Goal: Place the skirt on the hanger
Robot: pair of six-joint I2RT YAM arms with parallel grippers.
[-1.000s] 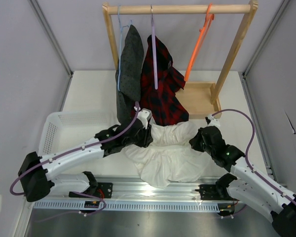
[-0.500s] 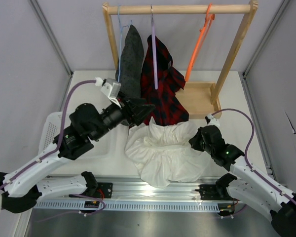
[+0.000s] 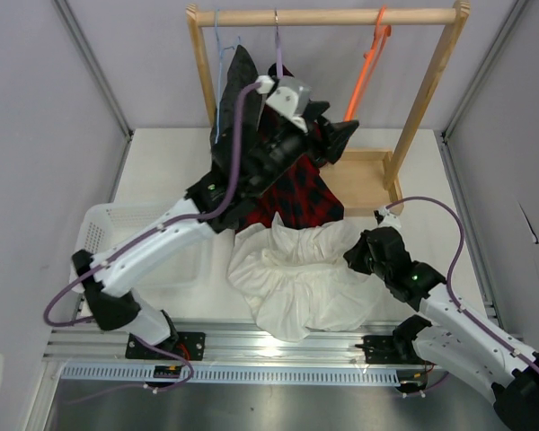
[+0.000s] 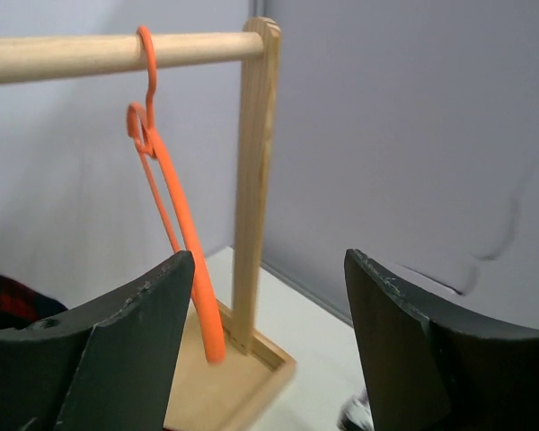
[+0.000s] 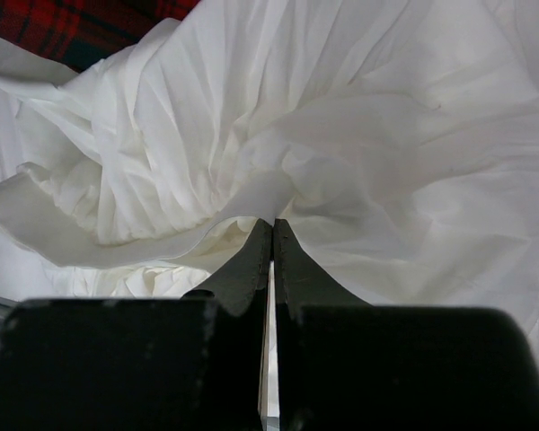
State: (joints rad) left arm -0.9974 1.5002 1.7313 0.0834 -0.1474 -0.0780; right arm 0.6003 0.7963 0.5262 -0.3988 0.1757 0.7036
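Seemingly edge-on, the hanger [image 4: 166,193] hangs hook-up, slanting downward off the rail [image 4: 72,56].

Both arms are built alike, with glossy white shells on the long links and chunky matte black housings at the joints. A purple cable [image 3: 238,135] runs along the left arm [image 3: 162,242] up to a pale grey camera bracket [image 3: 287,92] in the upper middle of the top view. The right arm [image 3: 472,337], at lower right, carries a second purple cable [image 3: 422,199] and a small green light [image 3: 414,278] on a black joint. The left gripper [image 4: 268,256] has broad black fingers with scuffed, speckled edges. The right gripper [image 5: 271,223] has narrow black fingers that taper to thin tips.
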